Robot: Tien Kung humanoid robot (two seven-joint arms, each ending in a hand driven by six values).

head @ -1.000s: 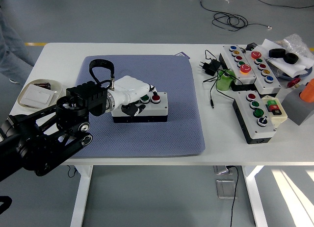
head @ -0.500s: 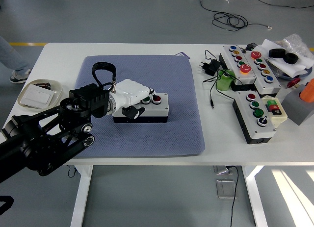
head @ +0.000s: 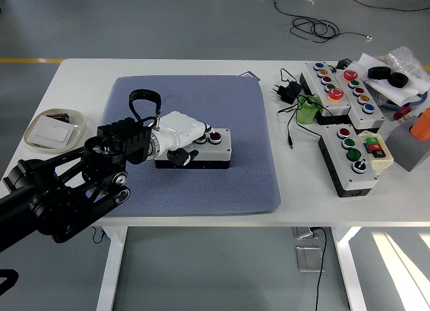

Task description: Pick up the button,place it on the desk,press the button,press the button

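Button box [head: 201, 150] sat flat on the blue mat [head: 248, 170] at the middle of the white table [head: 168, 68], its red button [head: 214, 138] uncovered at the right end. The left hand [head: 180, 132], in a white shell, lay over the box's left part with fingers curled down onto its top, pressing there rather than gripping it.

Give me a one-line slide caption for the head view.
Robot's left hand rests over a grey push-button box on a blue mat.
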